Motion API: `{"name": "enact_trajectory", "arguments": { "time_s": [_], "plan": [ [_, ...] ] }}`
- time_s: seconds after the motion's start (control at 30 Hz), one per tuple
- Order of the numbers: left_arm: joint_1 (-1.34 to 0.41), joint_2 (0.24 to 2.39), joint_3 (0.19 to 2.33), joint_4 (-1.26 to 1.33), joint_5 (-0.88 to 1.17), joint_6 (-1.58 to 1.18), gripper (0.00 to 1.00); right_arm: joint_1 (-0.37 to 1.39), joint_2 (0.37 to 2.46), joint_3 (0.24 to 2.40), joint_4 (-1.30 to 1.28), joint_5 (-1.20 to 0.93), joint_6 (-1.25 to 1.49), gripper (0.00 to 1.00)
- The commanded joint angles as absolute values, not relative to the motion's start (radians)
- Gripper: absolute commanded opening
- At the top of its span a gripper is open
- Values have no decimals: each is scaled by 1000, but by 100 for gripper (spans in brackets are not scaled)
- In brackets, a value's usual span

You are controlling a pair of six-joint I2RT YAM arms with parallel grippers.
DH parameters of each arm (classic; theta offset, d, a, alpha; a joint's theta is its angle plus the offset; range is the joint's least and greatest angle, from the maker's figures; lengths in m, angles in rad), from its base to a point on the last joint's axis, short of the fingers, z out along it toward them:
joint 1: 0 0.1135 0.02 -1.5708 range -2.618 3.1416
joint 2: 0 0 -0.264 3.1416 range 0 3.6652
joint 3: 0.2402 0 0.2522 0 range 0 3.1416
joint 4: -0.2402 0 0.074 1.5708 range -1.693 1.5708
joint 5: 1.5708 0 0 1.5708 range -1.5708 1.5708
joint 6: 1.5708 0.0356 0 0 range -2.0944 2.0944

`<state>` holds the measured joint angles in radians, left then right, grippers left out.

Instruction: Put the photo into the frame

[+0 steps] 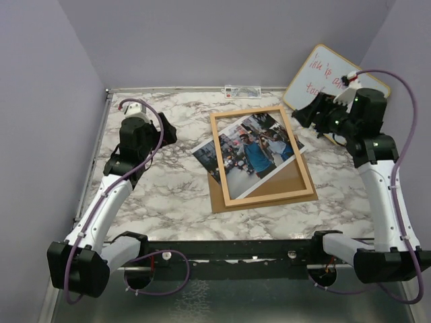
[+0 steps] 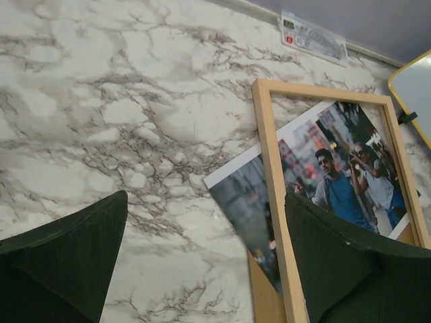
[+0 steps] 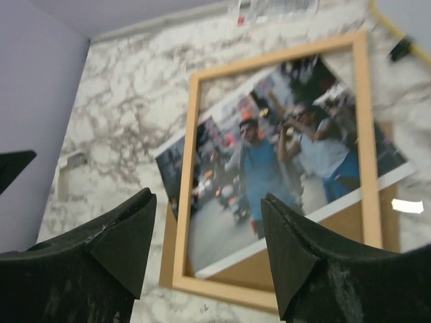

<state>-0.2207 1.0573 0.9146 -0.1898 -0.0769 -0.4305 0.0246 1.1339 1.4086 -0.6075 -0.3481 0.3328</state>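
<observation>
1. The frame [image 1: 219,161] lies flat near the middle of the marble table [image 1: 161,195], with its long sides running away from the arms.
2. The photo [image 1: 256,153] lies under the frame, but it is turned at an angle and is not squared with the rails. Its left corner sticks out past the left rail onto the marble, and its right corner passes out beyond the right rail.
3. A brown backing board [image 1: 281,182] lies under both of them. It shows in the near part of the frame's window, where the photo does not cover it, and as a narrow strip along the near and left sides of the frame.
4. The left gripper [image 2: 205,198] hovers above the marble to the left of the frame. Its jaws stand wide apart, with nothing between them.
5. The right gripper [image 3: 207,196] hangs in the air beside the far right corner of the frame. Its jaws are apart too and hold nothing.
6. A whiteboard [image 1: 322,70] with red writing leans at the far right corner of the table, just behind the right gripper.
7. A small white strip [image 1: 242,89] with a red mark lies at the far edge of the table, apart from the frame.
</observation>
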Motion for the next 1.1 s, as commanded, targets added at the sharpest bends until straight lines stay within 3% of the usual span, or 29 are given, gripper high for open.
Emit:
{"name": "enact_trajectory", "arguments": {
  "time_s": [0.0,0.23,0.47,0.63,1.07],
  "plan": [
    [-225,1072,883,-242,-24,-542,99,133,1127,1260,-589,-448,453,66],
    [-224,1072,831,-298,-27,-595,99,553,1360,1192,-562,-159,613,58],
    [-223,1042,811,-339,-73,-625,99,805,1786,1484,-769,208,665,54],
    [-222,1045,803,-379,-111,-641,99,844,1954,1605,-833,303,672,54],
    [-221,1079,804,-372,-101,-634,99,843,2128,1669,-788,311,617,51]
  ]
}}
